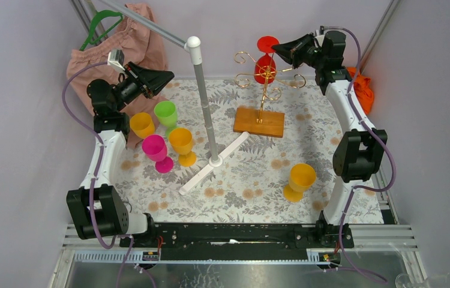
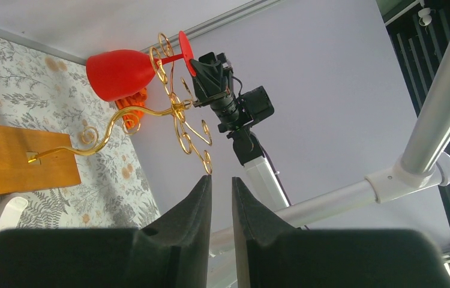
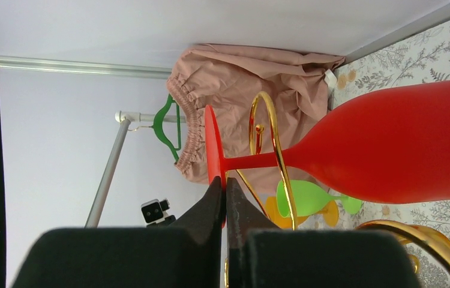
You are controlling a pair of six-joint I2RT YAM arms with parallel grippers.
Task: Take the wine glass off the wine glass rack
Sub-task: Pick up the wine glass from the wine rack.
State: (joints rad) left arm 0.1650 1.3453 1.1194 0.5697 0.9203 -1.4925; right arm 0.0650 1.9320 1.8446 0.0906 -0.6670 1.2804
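Observation:
A red wine glass [image 1: 264, 67] hangs bowl-down from a scroll arm of the gold wire wine glass rack [image 1: 263, 96], which stands on a wooden base [image 1: 259, 122] at the back of the table. My right gripper [image 1: 281, 48] is at the glass's round foot. In the right wrist view the gripper [image 3: 223, 183] is shut on the rim of the red foot [image 3: 213, 144], with the stem inside a gold loop [image 3: 276, 144]. My left gripper [image 2: 221, 180] hovers at the back left, jaws slightly open and holding nothing. It looks across at the wine glass [image 2: 117, 73] and rack [image 2: 174, 114].
A white-and-grey pole stand [image 1: 206, 114] with a cross foot stands left of the rack. Yellow, green, orange and magenta goblets [image 1: 162, 135] cluster at the left; another yellow goblet [image 1: 299, 180] stands front right. A pink cloth on a green hanger [image 1: 132, 36] hangs back left.

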